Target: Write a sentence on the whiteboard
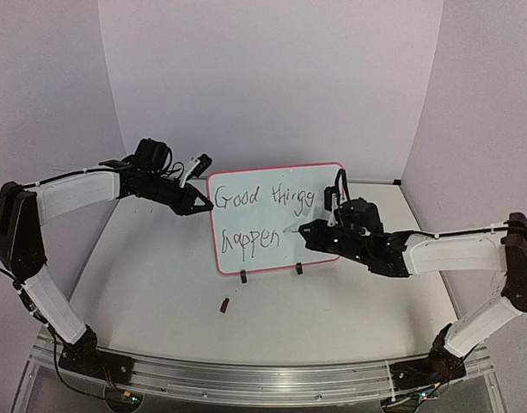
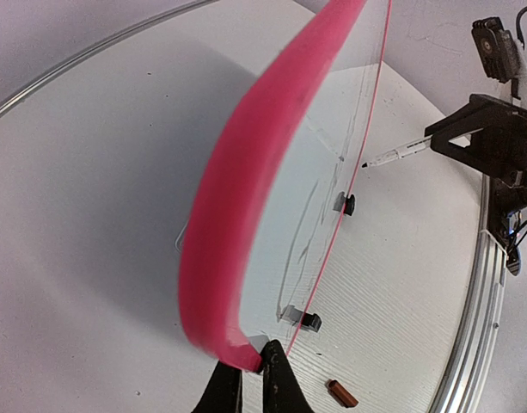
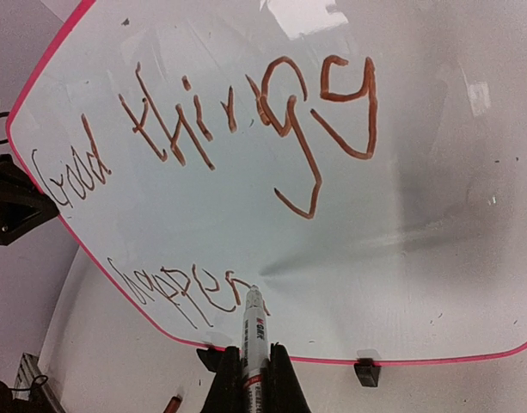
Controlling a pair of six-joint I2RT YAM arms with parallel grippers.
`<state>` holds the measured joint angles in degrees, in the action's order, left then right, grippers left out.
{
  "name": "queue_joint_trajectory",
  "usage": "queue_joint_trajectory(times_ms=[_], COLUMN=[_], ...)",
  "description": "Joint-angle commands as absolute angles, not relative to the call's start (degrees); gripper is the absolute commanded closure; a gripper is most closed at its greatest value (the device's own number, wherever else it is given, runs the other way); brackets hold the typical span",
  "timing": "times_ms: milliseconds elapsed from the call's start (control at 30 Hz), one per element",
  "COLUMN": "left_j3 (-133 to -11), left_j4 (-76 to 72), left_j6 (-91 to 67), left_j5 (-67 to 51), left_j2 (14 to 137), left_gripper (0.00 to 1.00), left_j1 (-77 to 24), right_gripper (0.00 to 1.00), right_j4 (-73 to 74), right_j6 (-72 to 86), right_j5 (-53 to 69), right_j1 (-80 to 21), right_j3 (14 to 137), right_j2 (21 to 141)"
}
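left gripper point(image 2: 250, 379) is pinching whiteboard point(image 1: 272, 222) frame | right gripper point(image 3: 254, 379) is clamping marker point(image 3: 253, 323), tip near sentence point(image 1: 263, 200) end | small brown piece point(image 1: 224, 304) lying nearby

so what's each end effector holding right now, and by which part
Left end effector pinches the whiteboard by its pink left edge; right end effector grips a marker by its barrel.

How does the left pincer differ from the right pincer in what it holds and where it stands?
The left pincer is shut on the pink frame of the whiteboard; the right pincer is shut on a marker. The left pincer reaches in from the side; the right pincer stands before the board, marker tip at the sentence, lower line. Both are black and shut.
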<state>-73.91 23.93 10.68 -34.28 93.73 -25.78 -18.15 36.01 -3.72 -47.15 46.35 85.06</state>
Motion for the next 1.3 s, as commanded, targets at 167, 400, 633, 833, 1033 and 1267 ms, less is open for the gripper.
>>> queue_joint_trajectory(times_ms=[167, 400, 633, 833, 1033, 1267], left_j3=[-73.8, -73.8, -73.8, -73.8, -73.8, -73.9], left_j4=[27.1, 27.1, 27.1, 27.1, 27.1, 27.1], left_j6=[13.0, 13.1, 13.2, 13.1, 13.1, 13.1], left_j5=[-30.0, -30.0, -30.0, -30.0, -30.0, -30.0], left_j2=[95.7, 95.7, 95.8, 95.8, 95.9, 95.9], left_gripper=[1.00, 1.00, 1.00, 1.00, 1.00, 1.00], left_j1=[-27.9, -27.8, -27.9, -27.9, -27.9, -27.9], right_gripper=[1.00, 1.00, 1.00, 1.00, 1.00, 1.00], right_j4=[-18.8, -19.2, -19.0, -18.7, -17.9, -18.1], right_j6=[35.2, 35.1, 36.4, 38.1, 38.4, 37.5], right_j5=[-2.8, -2.6, -2.7, -2.3, -2.0, -1.0], right_j1=[-46.5, -46.0, -46.0, -46.0, -46.0, -45.9], right_j3=[48.6, 49.6, 48.5, 46.3, 46.2, 46.5], right_j2=[86.6, 88.2, 88.6, 89.3, 89.8, 88.0])
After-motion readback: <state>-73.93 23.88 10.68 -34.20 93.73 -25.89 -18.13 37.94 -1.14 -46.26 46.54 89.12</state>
